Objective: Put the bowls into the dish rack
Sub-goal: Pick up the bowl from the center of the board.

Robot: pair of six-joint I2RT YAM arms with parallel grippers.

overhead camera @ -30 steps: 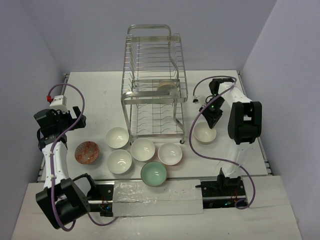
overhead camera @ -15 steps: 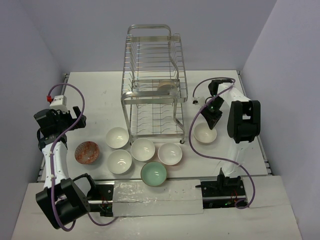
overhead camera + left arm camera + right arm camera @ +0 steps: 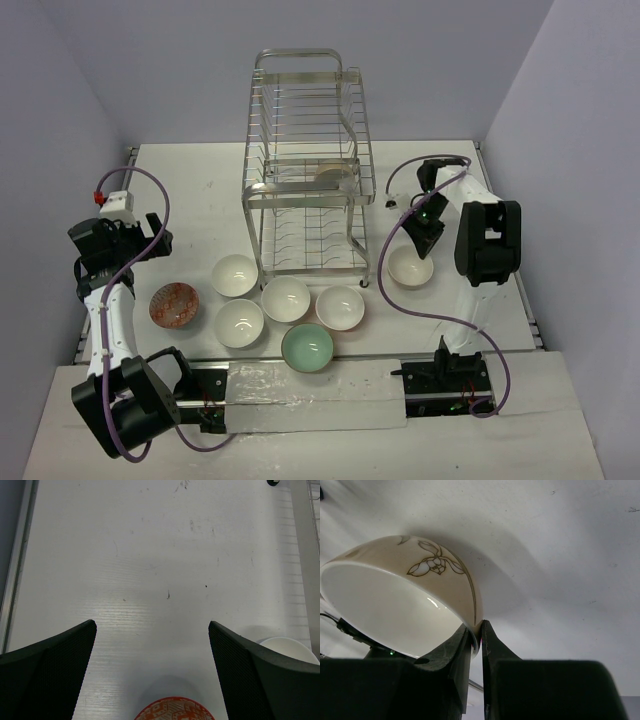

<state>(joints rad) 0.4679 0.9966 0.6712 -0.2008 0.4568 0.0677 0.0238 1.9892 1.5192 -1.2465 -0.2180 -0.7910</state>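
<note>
Top view: we see the dish rack (image 3: pixel 308 190) standing at upper centre on the white counter (image 3: pixel 190 190). One pale bowl (image 3: pixel 333 172) appears to sit in its upper tier, so we judge that loading has barely begun. Six more wait in a cluster below the rack: four white bowls (image 3: pixel 286 298), a mint green bowl (image 3: pixel 307 348) and an orange-red bowl (image 3: pixel 175 304). Right of the rack, the right gripper (image 3: pixel 422 248) meets the far rim of a cream bowl (image 3: pixel 408 270).

Left wrist view: the left gripper (image 3: pixel 152 625) hangs spread wide and empty over bare counter. The orange-red bowl peeks in at the bottom edge.

Right wrist view: the right gripper is clenched on the cream bowl's rim, one finger inside and one outside. The bowl is glossy and tilted, with a gold-outlined flower on its outer wall.
</note>
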